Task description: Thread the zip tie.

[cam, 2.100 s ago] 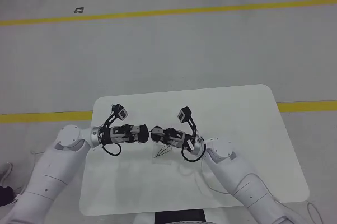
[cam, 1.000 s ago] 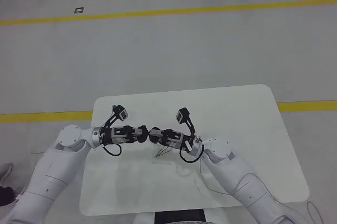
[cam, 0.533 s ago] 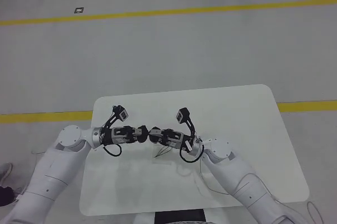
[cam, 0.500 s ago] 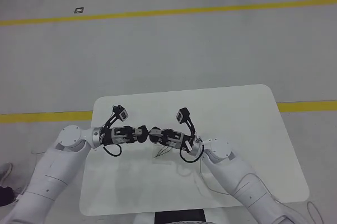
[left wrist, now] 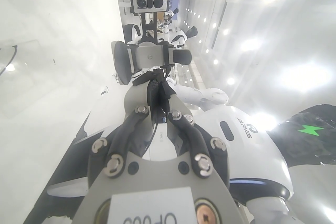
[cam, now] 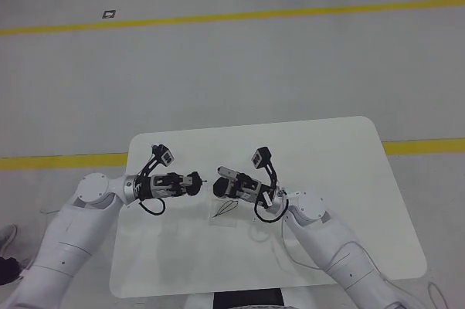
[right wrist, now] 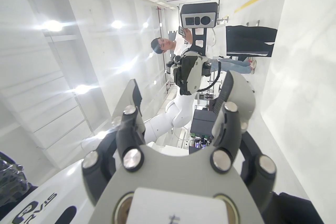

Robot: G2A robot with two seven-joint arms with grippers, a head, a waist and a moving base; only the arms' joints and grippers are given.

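A thin dark zip tie (cam: 223, 208) lies in a loop on the white table (cam: 333, 154), just nearer the robot than the gap between the two grippers. Its curve also shows in the left wrist view (left wrist: 10, 54). My left gripper (cam: 198, 181) hovers above the table, and its fingertips (left wrist: 157, 83) are pressed together with something thin and dark sticking out between them. My right gripper (cam: 219, 176) faces it a short way off. It is open (right wrist: 182, 80) with nothing between its fingers. Each wrist view shows the other gripper straight ahead.
The table top is white and bare apart from the zip tie and a clear plastic bag, with rounded corners and wide free room on all sides. Yellow floor lines (cam: 217, 17) run past the far edge.
The two grippers were touching tip to tip over the table's middle. They have drawn apart, and the right gripper has opened. The zip tie loop stays in the same spot.
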